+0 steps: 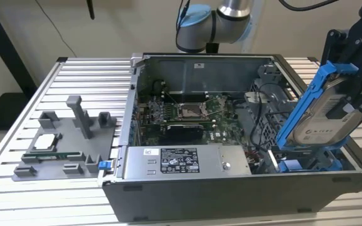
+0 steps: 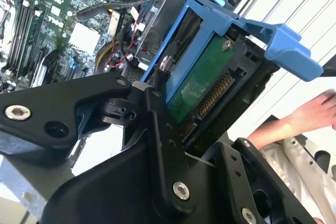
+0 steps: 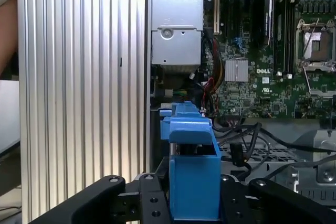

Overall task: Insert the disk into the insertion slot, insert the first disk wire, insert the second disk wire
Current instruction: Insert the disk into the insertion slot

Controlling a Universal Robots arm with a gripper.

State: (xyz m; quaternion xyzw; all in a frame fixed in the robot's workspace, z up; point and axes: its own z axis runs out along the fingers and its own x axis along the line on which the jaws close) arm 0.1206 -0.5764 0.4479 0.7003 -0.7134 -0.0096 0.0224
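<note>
The gripper (image 3: 194, 201) was clamped on the disk (image 1: 322, 118): silver-grey, white-labelled, clipped in a bright blue frame. The disk was held steeply tilted just above the insertion slot (image 1: 297, 165).

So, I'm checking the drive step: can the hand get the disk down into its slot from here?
Probably yes. The hand holds the disk tilted over the slot, lower end close above it; nothing shows between them. Loose cables lie beside it.
</note>
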